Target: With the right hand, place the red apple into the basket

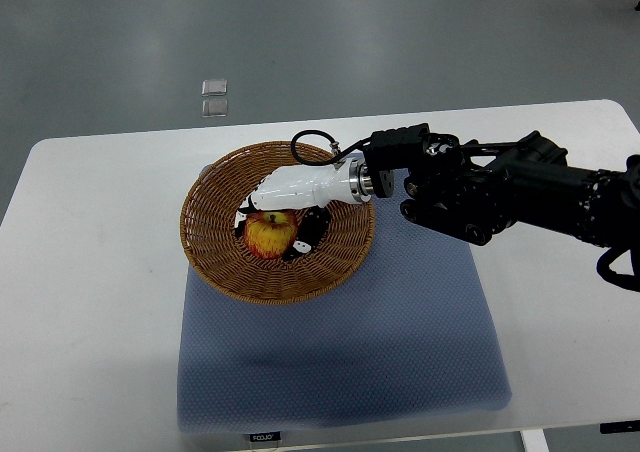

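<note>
Right hand (283, 204) curled round red apple (268, 234), low over the centre of the basket (215, 262); likely best to set it on the weave, then spread fingers and lift straight up.

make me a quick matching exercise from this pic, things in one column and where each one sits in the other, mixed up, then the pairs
Things:
1. red apple
2. basket
3. blue mat
4. right hand

Places:
A. flat on the white table
B. on the mat's far left part
C. over the apple, inside the basket
D. in the middle of the basket

Pairs: 1-D, 2-B, 3-A, 4-C
</note>
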`<state>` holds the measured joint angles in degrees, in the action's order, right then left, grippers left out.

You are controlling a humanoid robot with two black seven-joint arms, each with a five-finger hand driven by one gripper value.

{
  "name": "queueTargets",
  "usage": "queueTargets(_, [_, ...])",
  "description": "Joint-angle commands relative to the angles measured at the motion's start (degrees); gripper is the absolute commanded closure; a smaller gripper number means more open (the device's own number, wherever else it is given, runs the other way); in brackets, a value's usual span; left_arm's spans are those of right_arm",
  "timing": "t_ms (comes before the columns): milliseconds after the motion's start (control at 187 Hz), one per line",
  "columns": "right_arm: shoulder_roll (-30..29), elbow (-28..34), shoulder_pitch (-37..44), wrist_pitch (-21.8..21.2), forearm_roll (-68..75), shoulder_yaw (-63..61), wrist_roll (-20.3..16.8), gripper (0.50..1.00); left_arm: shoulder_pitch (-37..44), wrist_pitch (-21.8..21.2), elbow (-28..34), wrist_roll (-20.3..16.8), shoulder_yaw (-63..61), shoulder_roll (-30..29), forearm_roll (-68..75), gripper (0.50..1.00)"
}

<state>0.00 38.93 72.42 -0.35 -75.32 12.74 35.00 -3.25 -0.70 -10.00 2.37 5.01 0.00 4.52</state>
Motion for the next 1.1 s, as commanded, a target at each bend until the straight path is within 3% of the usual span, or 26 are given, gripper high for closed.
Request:
queueTargets(0, [0.00,0.00,-0.09,0.00,0.09,0.01,0.00,0.593,0.00,-0.01,-0.02,0.00,0.00,0.00,0.05,0.500])
queueTargets(358, [0.00,0.09,0.27,-1.67,1.58,-1.84,0.00,0.583,-0.18,-0.01,0.07,0.00,0.00,0.00,-0.03,0.500])
queueTargets(540, [0.00,0.00,0.00,-8.87,10.63,-11.15,0.00,0.583,-0.36,-0.01,0.07,0.00,0.00,0.00,-0.03,0.500])
queueTargets(646, [0.00,-0.52,-1.05,-10.90,18.10,-17.04,0.00,0.583,-0.36,-0.01,0.07,0.00,0.00,0.00,0.05,0.500])
queueTargets(833, [3.34,-0.87,-4.48,-10.28,26.81,-22.05,-2.48,0.583,-0.36,-0.01,0.07,0.00,0.00,0.00,0.05,0.500])
queueTargets(839, [5.17,-0.87,-6.31,-9.85,30.20,-23.80,-4.04,0.585,-0.36,-0.01,0.07,0.00,0.09,0.00,0.05,0.500])
queueTargets(887, [6.41,-0.87,-7.91,-9.40,33.22,-25.83,-5.29,0.585,-0.36,-0.01,0.07,0.00,0.09,0.00,0.05,0.500])
queueTargets(1095, [8.52,-2.02,-14.23,-0.97,43.06,-35.23,-13.46,0.585,-0.36,-0.01,-0.02,0.00,0.18,0.00,0.05,0.500])
